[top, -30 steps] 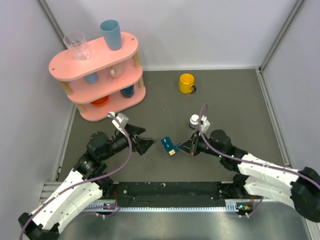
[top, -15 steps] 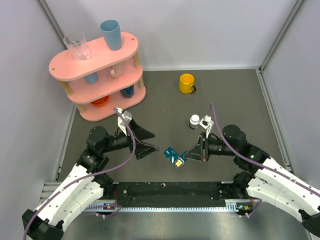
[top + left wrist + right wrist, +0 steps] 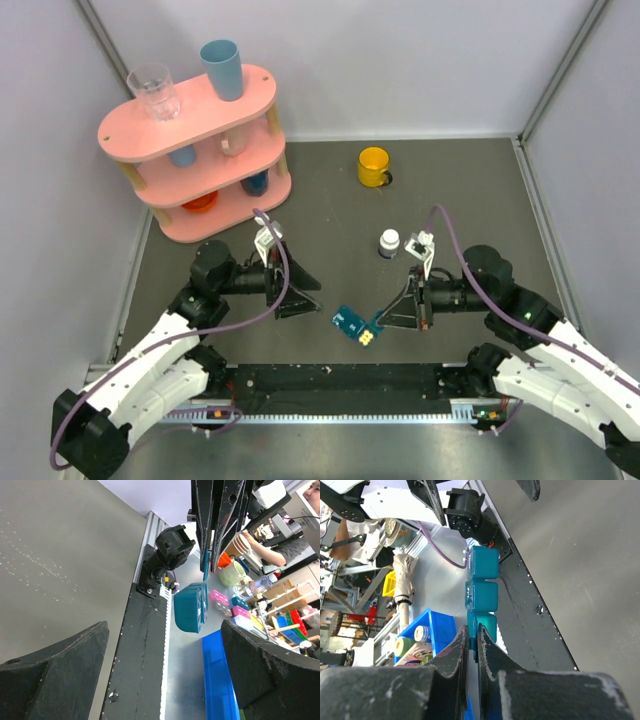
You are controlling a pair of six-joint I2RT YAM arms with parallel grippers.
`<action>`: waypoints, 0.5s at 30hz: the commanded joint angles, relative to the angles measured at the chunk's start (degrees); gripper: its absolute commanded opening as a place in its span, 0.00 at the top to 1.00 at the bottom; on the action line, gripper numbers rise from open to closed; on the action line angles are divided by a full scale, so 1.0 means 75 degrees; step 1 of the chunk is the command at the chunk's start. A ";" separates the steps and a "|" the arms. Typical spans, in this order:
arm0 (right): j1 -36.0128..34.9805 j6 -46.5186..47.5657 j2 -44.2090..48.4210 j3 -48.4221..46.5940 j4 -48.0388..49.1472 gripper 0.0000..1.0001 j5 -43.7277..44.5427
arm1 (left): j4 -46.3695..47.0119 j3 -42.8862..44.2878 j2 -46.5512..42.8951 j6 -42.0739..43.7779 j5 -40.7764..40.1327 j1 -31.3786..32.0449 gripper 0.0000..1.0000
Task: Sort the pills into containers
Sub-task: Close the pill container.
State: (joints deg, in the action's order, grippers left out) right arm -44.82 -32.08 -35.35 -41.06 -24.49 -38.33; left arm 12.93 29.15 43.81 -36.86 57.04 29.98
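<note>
Right gripper (image 3: 380, 320) pinched nearly closed on one end of the pill box (image 3: 352, 323), holding it aloft between the arms, probably offering it across. Left gripper (image 3: 310, 292) spread wide and empty, facing the box, likely ready to steady it

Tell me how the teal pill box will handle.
The pill box looks stiff: its compartments form a straight row. Probably light, since the right gripper holds it by one end. That edge pinch may let it pivot.

Teal pill box (image 3: 349, 321), short strip (yellow spot), pinched by right gripper (image 3: 380, 322)
</note>
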 commanded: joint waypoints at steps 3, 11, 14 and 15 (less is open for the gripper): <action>0.0058 0.0116 -0.0114 -0.0420 0.0007 1.00 -0.0257 | 0.1473 0.0075 0.0193 -0.0838 0.0516 0.0104 0.01; 0.0058 0.0234 -0.0278 -0.0490 0.0019 1.00 -0.0187 | 0.1383 0.0145 0.0709 -0.0594 -0.0022 0.1100 0.01; 0.0058 0.0222 -0.0278 -0.0525 0.0031 1.00 -0.0210 | 0.1182 0.0227 0.0943 -0.0417 -0.0233 0.1370 0.01; 0.0069 0.0234 -0.0255 -0.0537 0.0043 1.00 -0.0210 | 0.1217 0.0227 0.0967 -0.0440 -0.0245 0.1359 0.01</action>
State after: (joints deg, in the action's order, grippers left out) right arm -44.82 -31.14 -37.67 -41.36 -25.47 -39.16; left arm 20.27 29.15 49.93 -41.74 57.08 38.94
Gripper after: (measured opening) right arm 0.042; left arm 0.990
